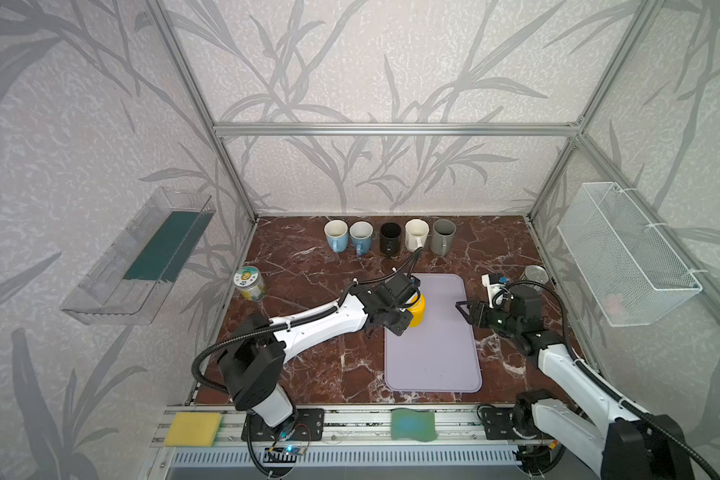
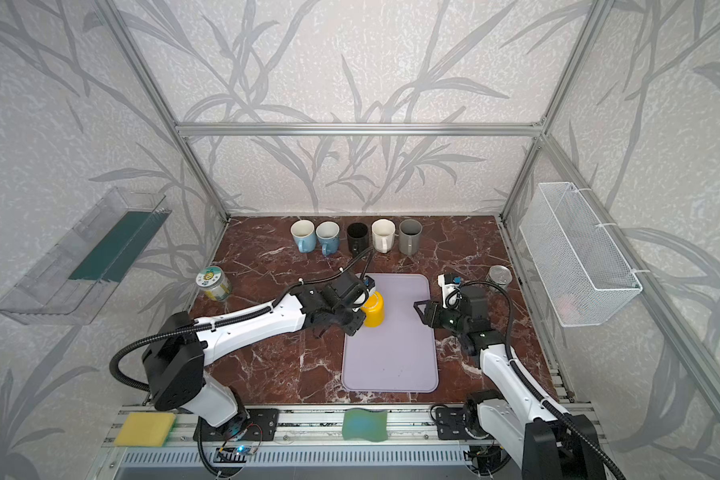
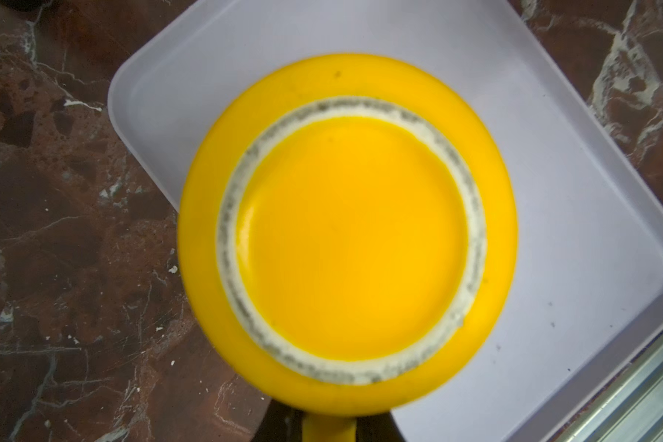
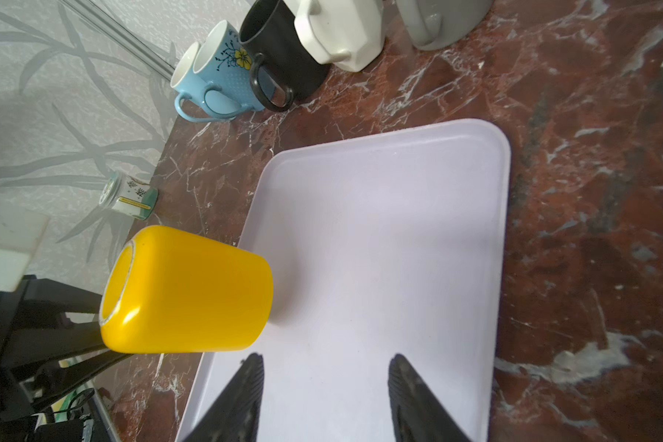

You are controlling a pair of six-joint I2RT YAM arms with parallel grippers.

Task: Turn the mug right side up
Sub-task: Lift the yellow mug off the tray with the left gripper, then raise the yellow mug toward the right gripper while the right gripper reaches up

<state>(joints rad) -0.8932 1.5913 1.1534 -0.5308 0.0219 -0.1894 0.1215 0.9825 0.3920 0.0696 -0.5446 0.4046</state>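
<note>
A yellow mug (image 1: 417,311) (image 2: 373,313) is upside down over the far left corner of the lavender tray (image 1: 433,365) (image 2: 391,361). In the left wrist view its base (image 3: 353,237) with a white unglazed ring faces the camera. My left gripper (image 1: 404,309) (image 3: 329,424) is shut on the mug's handle, which shows between the dark fingers. I cannot tell whether the rim touches the tray. My right gripper (image 1: 464,309) (image 4: 326,367) hangs open over the tray (image 4: 379,229), to the right of the mug (image 4: 192,291), holding nothing.
Several upright mugs (image 1: 390,238) stand in a row along the back wall. A glass jar (image 1: 250,284) sits at the left and a tin can (image 1: 535,276) at the right. A wire basket (image 1: 628,253) and a clear shelf (image 1: 138,257) hang on the side walls.
</note>
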